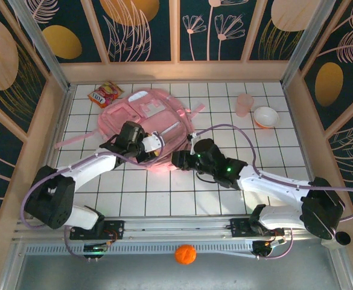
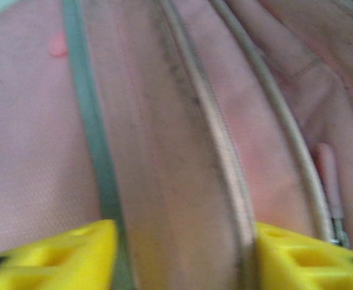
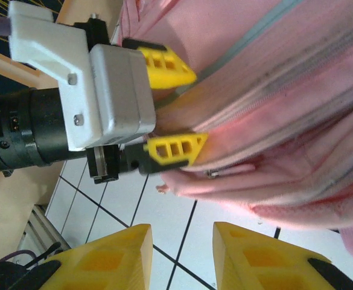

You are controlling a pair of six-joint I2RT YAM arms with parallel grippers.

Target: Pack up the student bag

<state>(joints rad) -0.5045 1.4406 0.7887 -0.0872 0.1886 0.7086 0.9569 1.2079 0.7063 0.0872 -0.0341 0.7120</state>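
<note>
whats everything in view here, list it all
student bag: 1, pale pink, lying mid-table
snack packet: 1, red and yellow, by the bag's far left
cup: 1, translucent pink, far right
bowl: 1, white, orange rim, beside the cup
ball: 1, orange, grey ledge near the arm bases
table: 1, white tiles
left end effector: 1, yellow fingers, closing on the bag's near edge
right end effector: 1, yellow fingers, open over tiles beside the bag

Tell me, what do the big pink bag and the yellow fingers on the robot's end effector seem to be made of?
The student bag looks like soft, matte woven fabric: it creases, with fine weave showing. The fingers of the right end effector look like hard, matte yellow plastic, probably moulded or printed, with cut-out cells.
</note>
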